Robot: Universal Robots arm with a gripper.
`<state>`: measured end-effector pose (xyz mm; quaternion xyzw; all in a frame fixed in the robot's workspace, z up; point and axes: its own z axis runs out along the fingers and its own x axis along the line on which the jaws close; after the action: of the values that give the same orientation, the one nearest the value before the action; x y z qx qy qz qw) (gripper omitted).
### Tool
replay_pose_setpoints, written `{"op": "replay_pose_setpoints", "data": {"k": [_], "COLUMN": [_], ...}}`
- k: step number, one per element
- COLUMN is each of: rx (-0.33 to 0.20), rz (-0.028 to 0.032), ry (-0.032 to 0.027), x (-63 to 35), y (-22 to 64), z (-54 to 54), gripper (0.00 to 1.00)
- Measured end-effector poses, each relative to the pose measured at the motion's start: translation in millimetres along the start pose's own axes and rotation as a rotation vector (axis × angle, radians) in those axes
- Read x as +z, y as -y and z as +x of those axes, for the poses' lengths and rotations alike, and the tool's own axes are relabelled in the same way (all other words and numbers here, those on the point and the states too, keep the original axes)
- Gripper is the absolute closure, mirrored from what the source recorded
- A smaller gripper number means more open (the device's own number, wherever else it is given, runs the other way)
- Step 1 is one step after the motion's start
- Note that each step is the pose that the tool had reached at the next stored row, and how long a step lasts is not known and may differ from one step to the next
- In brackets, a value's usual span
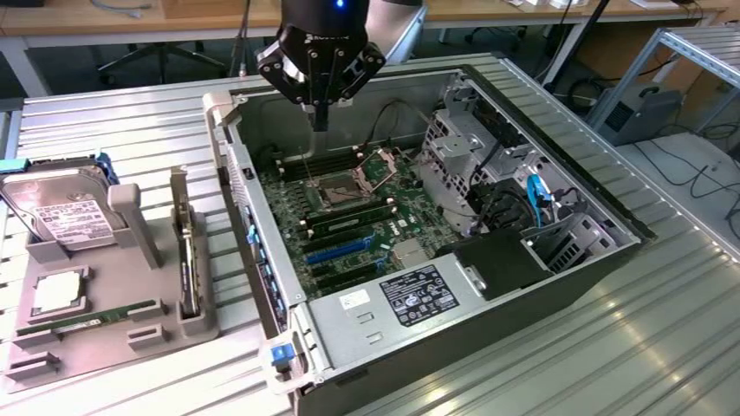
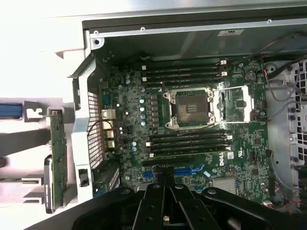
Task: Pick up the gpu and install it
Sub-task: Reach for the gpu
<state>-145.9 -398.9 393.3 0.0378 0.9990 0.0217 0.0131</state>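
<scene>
Well — the open computer case [image 1: 521, 199] lies on its side with the motherboard [image 2: 192, 120] facing up. The gripper [image 1: 321, 121] hangs above that board, jaws pinched together and holding nothing. The gpu [image 1: 187, 260] isn't in the case. It stands on edge in the grey holder [image 1: 69, 347], outside the case wall, well apart from the jaws and off to their side. Its long axis runs alongside that wall. The exterior view gives the gripper's height over the board and the hard drive [image 1: 64, 217] beyond the card. The wrist view gives the card's thin green edge [image 2: 58, 158] lengthwise — plus the blue slots [image 2: 189, 170] on the board.
</scene>
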Motion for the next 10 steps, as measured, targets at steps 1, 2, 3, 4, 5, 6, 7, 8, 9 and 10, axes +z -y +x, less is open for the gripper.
{"op": "replay_pose_setpoints", "data": {"k": [1, 2, 3, 4, 5, 6, 7, 8, 9, 10], "rx": [0.0, 0.0, 0.0, 0.0, 0.0, 0.0, 0.0, 0.0, 0.0, 0.0], "rz": [0.0, 0.0001, 0.0, 0.0, 0.0001, 0.0, 0.0, 0.0001, 0.0, 0.0], "ry": [0.0, -0.0001, 0.0, 0.0, -0.0001, 0.0, 0.0, 0.0, 0.0, 0.0], "x": [-0.2, -0.4, -0.5, -0.5, -0.5, -0.4, -0.4, -0.5, -0.5, -0.5], "y": [0.7, 1.2, 1.6, 1.8, 1.8, 1.8, 1.9, 2.0, 2.0, 2.0], "z": [8.9, 16.0, 20.8, 23.2, 23.9, 24.6, 25.8, 26.2, 26.6, 27.0], "gripper": [0.89, 0.89, 0.89, 0.89, 0.89, 0.89, 0.89, 0.89, 0.89, 0.89]}}
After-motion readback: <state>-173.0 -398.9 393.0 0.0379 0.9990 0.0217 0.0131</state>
